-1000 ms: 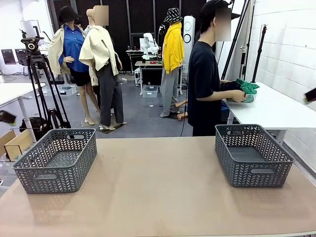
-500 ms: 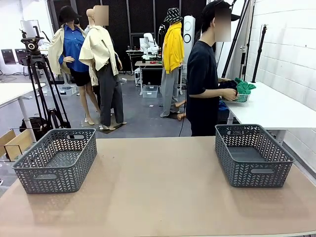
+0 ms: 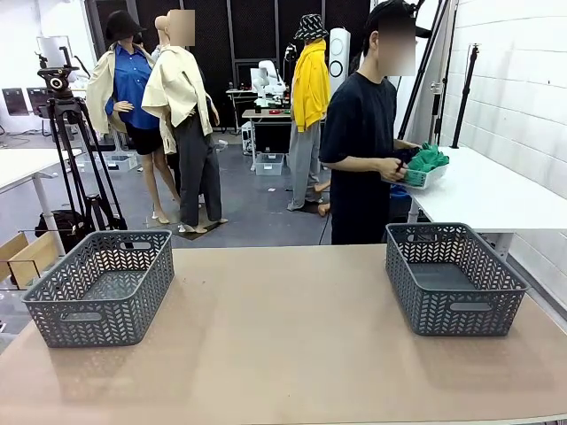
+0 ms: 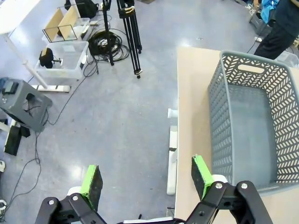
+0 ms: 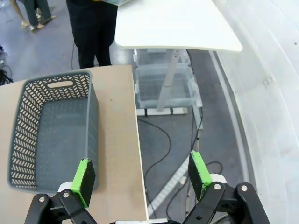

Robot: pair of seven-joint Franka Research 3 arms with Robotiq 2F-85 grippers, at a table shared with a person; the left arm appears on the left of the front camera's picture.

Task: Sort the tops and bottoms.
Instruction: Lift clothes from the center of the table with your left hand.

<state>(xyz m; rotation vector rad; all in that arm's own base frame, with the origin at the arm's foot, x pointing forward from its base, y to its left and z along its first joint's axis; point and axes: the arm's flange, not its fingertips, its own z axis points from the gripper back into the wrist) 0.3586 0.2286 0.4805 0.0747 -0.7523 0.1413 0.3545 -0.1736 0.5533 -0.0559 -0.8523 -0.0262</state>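
Left fingers (image 4: 91, 183): spread wide with nothing between them. They hang over the tabletop's (image 3: 283, 345) left edge, one pad above the floor and the other just beside the left basket (image 4: 217, 107).
Right fingers (image 5: 85, 179): also spread and empty, over the tabletop's right edge. One pad is at the wall of the right basket (image 5: 91, 121), the other above the floor.
Left basket (image 3: 106, 305): grey, standing at the tabletop's left edge with nothing in it.
Right basket (image 3: 452, 305): grey, standing near the right edge, also empty.
Tabletop: bare between the two baskets.
Garments: well beyond the tabletop's far right corner, in a small white basket (image 3: 427, 180) that the person (image 3: 359, 133) holds by a white side table (image 3: 496, 199). A bright green garment (image 3: 429, 159) lies on top. The dark patch beside it is probably another garment, but it is too small to be sure.
Progress: by my reading the sorting has not begun. No top or bottom has reached either grey basket, so all the pieces are yet to be brought over and divided.
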